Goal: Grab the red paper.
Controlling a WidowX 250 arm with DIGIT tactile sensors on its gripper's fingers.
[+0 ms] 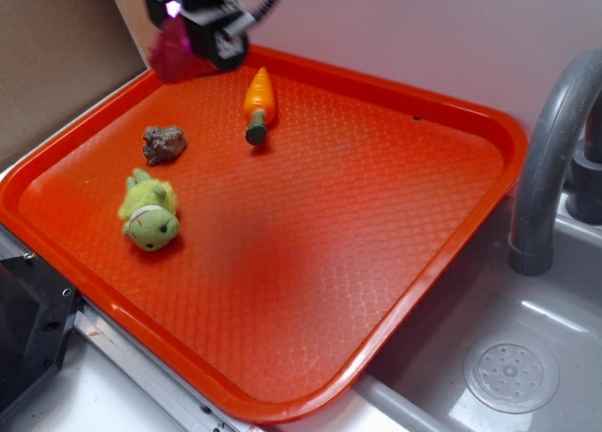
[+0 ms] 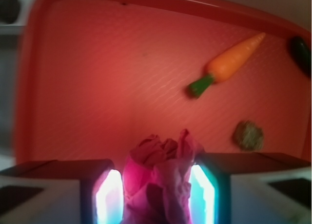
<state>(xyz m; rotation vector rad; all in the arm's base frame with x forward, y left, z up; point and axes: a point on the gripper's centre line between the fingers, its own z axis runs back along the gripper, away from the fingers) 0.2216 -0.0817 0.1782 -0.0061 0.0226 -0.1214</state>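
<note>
Currently, the gripper (image 2: pixel 156 194) is clamping the red paper (image 2: pixel 158 177) between both fingers (image 2: pixel 105 194) at the bottom centre of the wrist frame. The wad's crumpled long axis is apparently pointing up-frame, past the fingertips. Externally, it is hanging blurred at upper left, above the tray (image 1: pixel 489 121) corner.

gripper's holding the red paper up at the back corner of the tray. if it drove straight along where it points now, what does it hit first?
Likely bare tray. The gripper is shut on the red paper, and the wrist view shows only empty tray floor ahead; the toy carrot sits off to the side. Depth is unclear.
</note>
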